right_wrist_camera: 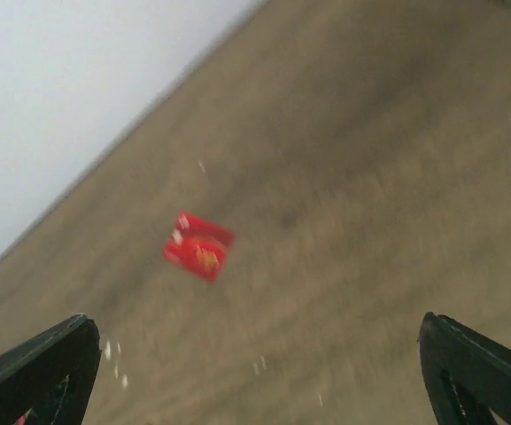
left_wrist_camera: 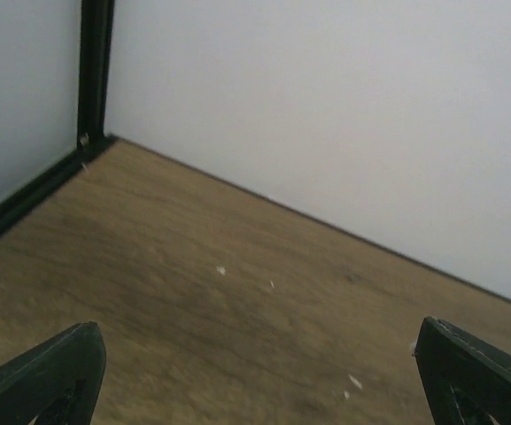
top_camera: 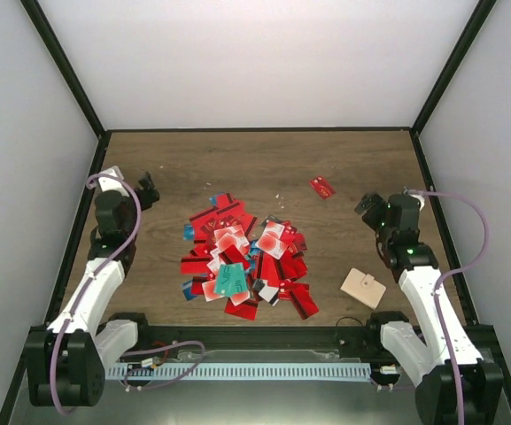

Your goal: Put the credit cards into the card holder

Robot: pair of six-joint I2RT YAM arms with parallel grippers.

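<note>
The cards (top_camera: 242,266) lie in a loose, overlapping pile in the middle of the tabletop (top_camera: 175,164). Most are red, and a teal one lies on top toward the pile's near side. One stray card (top_camera: 322,186) lies alone, beyond the pile and to its right; the right wrist view shows it (right_wrist_camera: 198,245) flat on bare wood. The holder (top_camera: 362,287) lies flat to the right of the pile, apart from it.

Our left fingers (left_wrist_camera: 56,367) are spread wide with nothing between them, raised to the left of the pile. Our right fingers (right_wrist_camera: 481,367) are just as wide and empty, to the right of the pile.

We judge the cards to be light, stiff and slick. A flat one gives little edge to pinch, so one propped on its neighbours in the pile should lift more easily, taken across its short width. The holder looks light and likely to slide when pushed, so we would pin it away from its mouth. We cannot tell which side is open.
</note>
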